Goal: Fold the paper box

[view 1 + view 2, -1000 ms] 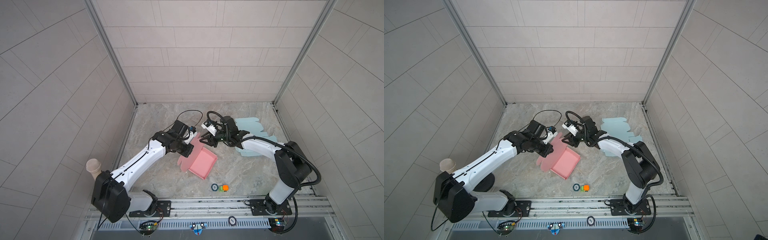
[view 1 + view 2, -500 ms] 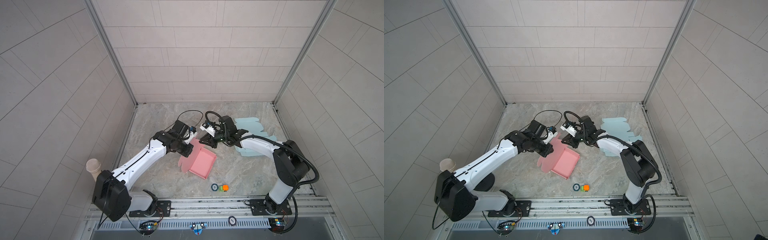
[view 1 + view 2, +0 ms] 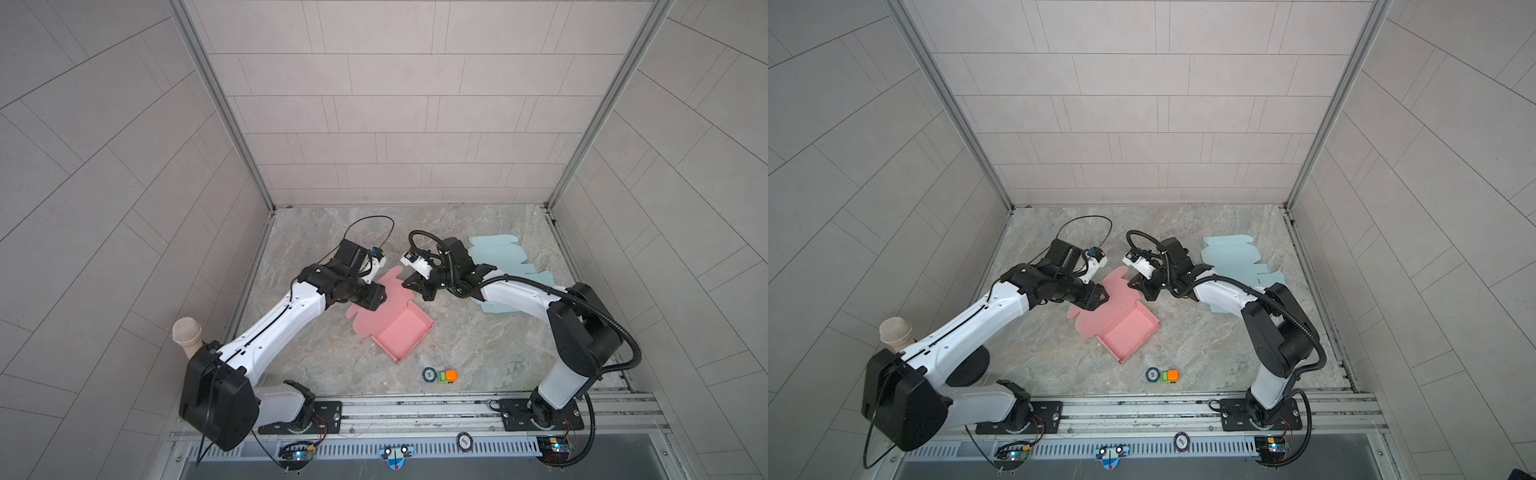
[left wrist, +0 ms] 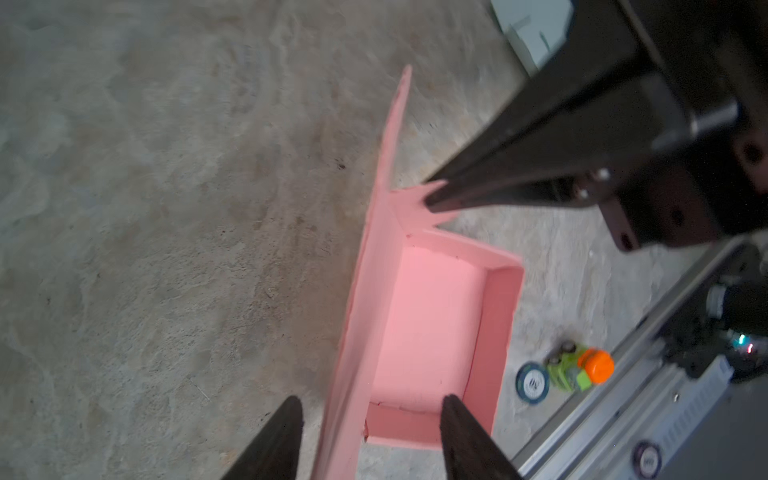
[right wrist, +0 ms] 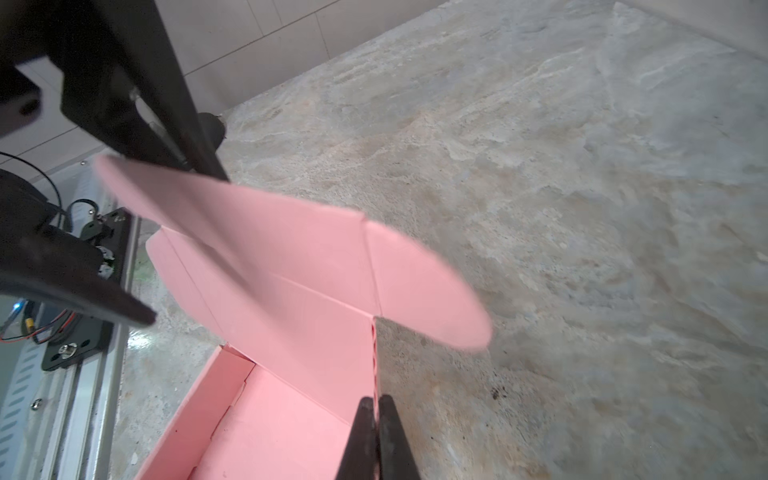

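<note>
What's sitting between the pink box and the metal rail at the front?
A little green and orange toy and a round blue disc, seen in both top views.

Soft even light, faint shadows (wrist views blurred close up).

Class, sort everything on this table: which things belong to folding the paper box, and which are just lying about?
Belongs to the job:
pink paper box
left gripper, open astride its lid
right gripper, shut on its corner flap

Just lying about:
pale blue flat sheet
round disc
green and orange toy
</note>
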Action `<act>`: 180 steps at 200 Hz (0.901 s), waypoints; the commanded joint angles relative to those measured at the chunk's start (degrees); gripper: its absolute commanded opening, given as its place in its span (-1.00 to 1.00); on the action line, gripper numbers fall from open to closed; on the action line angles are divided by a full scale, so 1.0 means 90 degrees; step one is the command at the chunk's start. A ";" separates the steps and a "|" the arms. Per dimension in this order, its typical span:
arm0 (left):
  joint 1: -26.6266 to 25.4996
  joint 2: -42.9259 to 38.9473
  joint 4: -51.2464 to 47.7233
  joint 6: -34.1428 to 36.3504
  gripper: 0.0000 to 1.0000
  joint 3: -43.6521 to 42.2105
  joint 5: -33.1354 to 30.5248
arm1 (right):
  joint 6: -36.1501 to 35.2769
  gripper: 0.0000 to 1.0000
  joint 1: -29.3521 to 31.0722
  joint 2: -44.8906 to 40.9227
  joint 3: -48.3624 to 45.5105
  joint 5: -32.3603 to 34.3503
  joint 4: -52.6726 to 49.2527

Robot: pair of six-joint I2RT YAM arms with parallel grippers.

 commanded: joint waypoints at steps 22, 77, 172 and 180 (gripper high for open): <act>0.0179 -0.1012 0.1771 -0.1442 0.69 -0.1131 -0.0043 | 0.0262 -1.00 -0.0098 -0.0794 -0.0564 0.0868 0.0587; 0.0467 -0.1755 0.3898 -0.2321 0.68 -0.2758 -0.0062 | 0.0451 -1.00 -0.0135 -0.1216 -0.0889 0.1494 0.0076; 0.0443 -0.1412 0.5350 -0.2140 0.31 -0.3549 0.0367 | 0.0427 -1.00 -0.0136 -0.1315 -0.0898 0.1961 -0.0373; 0.0393 -0.1430 0.5365 -0.2151 0.28 -0.3564 0.0464 | 0.0441 -1.00 -0.0146 -0.1317 -0.0930 0.2011 -0.0337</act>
